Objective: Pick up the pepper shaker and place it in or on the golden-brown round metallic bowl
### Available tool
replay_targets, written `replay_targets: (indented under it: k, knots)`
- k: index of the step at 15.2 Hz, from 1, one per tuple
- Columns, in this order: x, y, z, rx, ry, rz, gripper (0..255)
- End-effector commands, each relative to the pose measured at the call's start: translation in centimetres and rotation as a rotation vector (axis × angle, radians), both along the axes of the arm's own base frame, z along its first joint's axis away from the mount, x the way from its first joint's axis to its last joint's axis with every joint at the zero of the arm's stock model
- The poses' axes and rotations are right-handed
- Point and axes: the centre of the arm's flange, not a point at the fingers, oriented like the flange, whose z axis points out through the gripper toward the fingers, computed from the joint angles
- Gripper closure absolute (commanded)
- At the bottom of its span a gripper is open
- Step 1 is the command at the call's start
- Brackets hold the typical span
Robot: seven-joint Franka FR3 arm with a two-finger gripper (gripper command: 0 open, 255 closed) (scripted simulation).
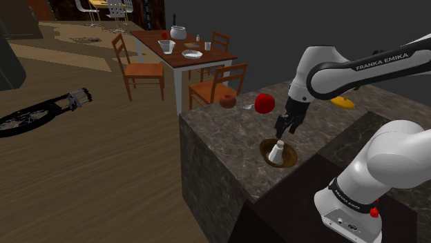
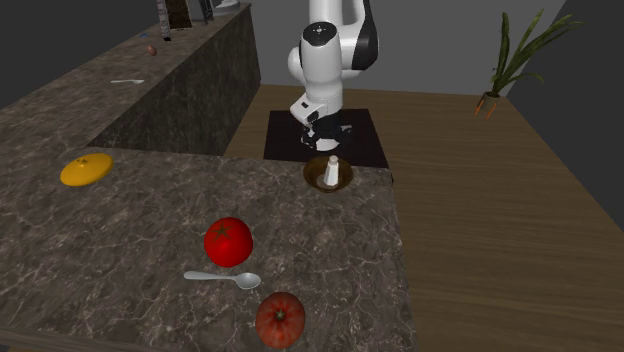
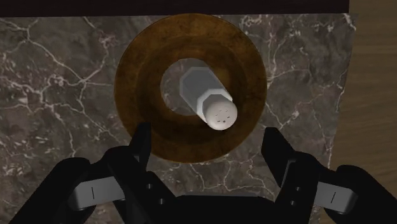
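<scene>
Pepper shaker: we see the white shaker (image 1: 278, 152) (image 2: 329, 170) standing upright in the middle of the bowl, and nothing is touching it.
Shaker top: the wrist view gives us its rounded cap (image 3: 221, 114) with small holes.
Bowl: the brown round bowl (image 1: 265, 148) (image 2: 313, 172) (image 3: 137, 83) sits at the corner of the worktop nearest the arm's stand, close to both edges.
Pincer: the black pincer (image 1: 284, 131) (image 2: 322, 140) (image 3: 207, 143) hangs above the bowl, spread wide and holding nothing; in the wrist view we see its two fingers well apart on either side of the shaker.
Worktop: dark veined stone (image 1: 228, 138) (image 2: 150, 230) (image 3: 57, 83).
Other things: a red tomato (image 1: 264, 103) (image 2: 228, 241) lies toward the middle of the worktop, a brown-red round fruit (image 1: 228, 101) (image 2: 280, 319) near the edge far from the stand, and a yellow thing (image 1: 342, 103) (image 2: 86, 168) well apart from the bowl.
Second exterior view: we find a spoon (image 2: 224, 278) between the tomato and the brown-red fruit, and a potted plant (image 2: 510, 55) on the floor.
Shoulder view: we see a dining table (image 1: 181, 52) with chairs beyond the worktop.
</scene>
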Motion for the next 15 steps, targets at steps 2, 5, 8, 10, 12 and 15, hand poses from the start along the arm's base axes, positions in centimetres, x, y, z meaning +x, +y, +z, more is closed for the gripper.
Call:
replay_targets:
  k: [2, 5, 8, 10, 12, 15]
  knots:
    - [0.0, 0.0, 0.0, 0.0, 0.0, 0.0, 0]
    - [0.2, -0.3, 2.6, 0.0, 0.0, 0.0, 0]
    - [0.4, -0.6, 5.0, 0.0, 0.0, 0.0, 0]
    - [0.4, -0.6, 5.0, 0.0, 0.0, 0.0, 0]
    - [0.4, -0.6, 5.0, 0.0, 0.0, 0.0, 0]
    - [0.4, -0.6, 5.0, 0.0, 0.0, 0.0, 0]
